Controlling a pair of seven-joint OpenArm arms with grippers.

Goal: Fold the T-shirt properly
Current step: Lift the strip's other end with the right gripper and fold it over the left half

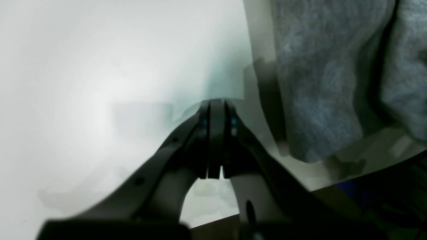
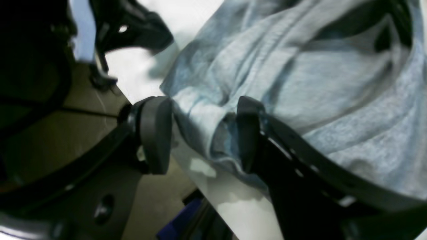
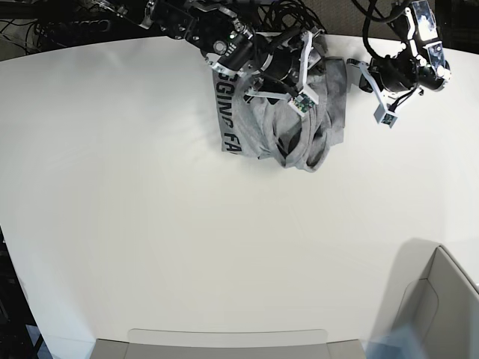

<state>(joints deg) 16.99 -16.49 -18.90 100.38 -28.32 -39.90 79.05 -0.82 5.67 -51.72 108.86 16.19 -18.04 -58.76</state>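
The heather-grey T-shirt [image 3: 288,123] lies crumpled at the far middle of the white table, with black lettering [image 3: 227,120] showing on its left part. My right gripper [image 3: 299,97] is in the air above the shirt. In the right wrist view it [image 2: 200,133] is open, with a bunched fold of the shirt [image 2: 333,110] below the jaws near the table's edge. My left gripper [image 3: 387,117] is over bare table to the right of the shirt. In the left wrist view it [image 1: 217,105] is shut and empty, with the shirt [image 1: 317,83] lying on the table beside it.
The table's far edge [image 3: 359,36] runs just behind the shirt, with cables and arm bases beyond it. A grey box [image 3: 438,299] stands at the near right corner. A flat grey tray edge [image 3: 224,342] lies along the near side.
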